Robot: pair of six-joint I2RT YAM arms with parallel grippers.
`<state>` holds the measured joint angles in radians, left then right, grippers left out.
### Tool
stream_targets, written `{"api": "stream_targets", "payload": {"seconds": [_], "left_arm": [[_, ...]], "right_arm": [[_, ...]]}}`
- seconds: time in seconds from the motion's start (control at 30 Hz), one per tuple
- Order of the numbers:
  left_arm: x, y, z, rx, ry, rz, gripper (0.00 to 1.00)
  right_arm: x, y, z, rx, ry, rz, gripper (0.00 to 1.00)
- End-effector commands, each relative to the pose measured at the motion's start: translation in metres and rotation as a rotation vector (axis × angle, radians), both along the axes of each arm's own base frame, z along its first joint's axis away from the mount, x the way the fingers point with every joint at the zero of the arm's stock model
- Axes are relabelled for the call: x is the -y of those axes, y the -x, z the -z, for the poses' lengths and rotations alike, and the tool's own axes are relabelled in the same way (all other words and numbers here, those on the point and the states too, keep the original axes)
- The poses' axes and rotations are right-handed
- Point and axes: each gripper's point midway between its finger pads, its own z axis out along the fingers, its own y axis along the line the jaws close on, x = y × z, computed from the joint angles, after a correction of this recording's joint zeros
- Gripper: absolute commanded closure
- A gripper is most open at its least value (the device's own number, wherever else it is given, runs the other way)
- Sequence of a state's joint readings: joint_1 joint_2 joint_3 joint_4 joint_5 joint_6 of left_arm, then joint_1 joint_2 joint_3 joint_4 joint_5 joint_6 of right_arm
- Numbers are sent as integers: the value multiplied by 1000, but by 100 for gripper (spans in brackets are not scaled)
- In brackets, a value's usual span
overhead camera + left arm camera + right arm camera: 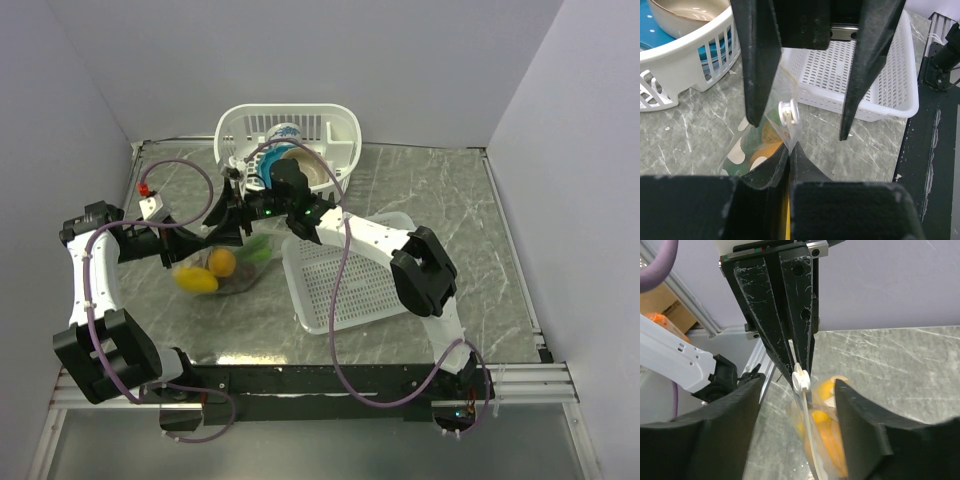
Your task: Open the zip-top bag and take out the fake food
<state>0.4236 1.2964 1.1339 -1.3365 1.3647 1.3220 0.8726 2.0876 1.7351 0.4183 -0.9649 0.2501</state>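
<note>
The zip-top bag [232, 272] hangs lifted left of centre, clear with pale dots. It holds the fake food: a yellow fruit [196, 281], an orange fruit [222, 262] and green pieces [259, 248]. My left gripper [789, 146] is shut on the bag's top corner; it also shows from above [228, 216]. The white zip slider [788, 111] sits just past that grip. My right gripper [799, 386] is open, with a finger on each side of the slider [801, 381], not touching it. From above it meets the left gripper over the bag [258, 201].
A white slotted basket [340, 130] with a blue and a brown bowl stands at the back, behind the grippers. A flat white mesh tray [350, 290] lies right of the bag. The table's left metal rail [133, 180] is near the left arm.
</note>
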Motion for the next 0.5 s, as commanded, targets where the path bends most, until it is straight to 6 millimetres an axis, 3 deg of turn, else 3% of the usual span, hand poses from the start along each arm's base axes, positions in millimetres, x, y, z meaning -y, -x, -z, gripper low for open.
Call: {"api": "stream_targets", "payload": {"seconds": [0.0, 0.17, 0.47], "left_arm": [[5, 2, -20, 32, 32, 6, 92], [5, 4, -16, 30, 21, 7, 91], [5, 4, -13, 28, 18, 10, 91]], "right_arm": [[-1, 0, -31, 41, -73, -19, 39], [1, 2, -32, 42, -75, -22, 40], [2, 4, -36, 46, -77, -28, 54]]}}
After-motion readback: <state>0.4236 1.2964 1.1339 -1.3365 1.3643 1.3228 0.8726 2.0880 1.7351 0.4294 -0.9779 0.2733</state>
